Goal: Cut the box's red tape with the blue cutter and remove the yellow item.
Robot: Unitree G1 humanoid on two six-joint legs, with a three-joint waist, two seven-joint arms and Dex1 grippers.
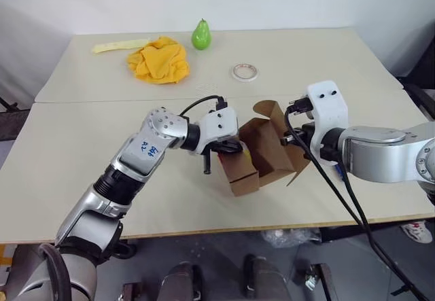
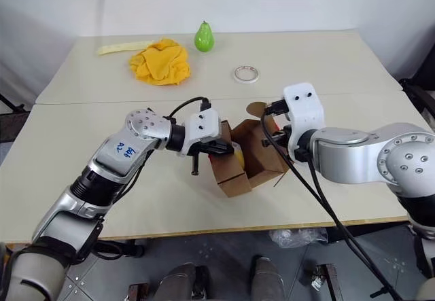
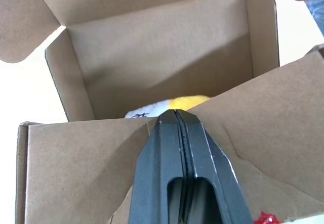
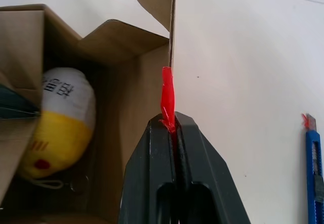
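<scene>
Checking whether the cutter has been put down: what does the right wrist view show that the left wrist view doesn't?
Right wrist view: the blue cutter lying on the table, and the right gripper shut on a box flap's edge by the red tape. Left wrist view: the left gripper shut at a box wall's edge. Both: the opened box with the yellow item inside.

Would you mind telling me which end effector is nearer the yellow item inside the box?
Left. The left end effector reaches over the box wall, almost at the yellow item; the right end effector pinches a red-taped flap at the box's edge.
</scene>
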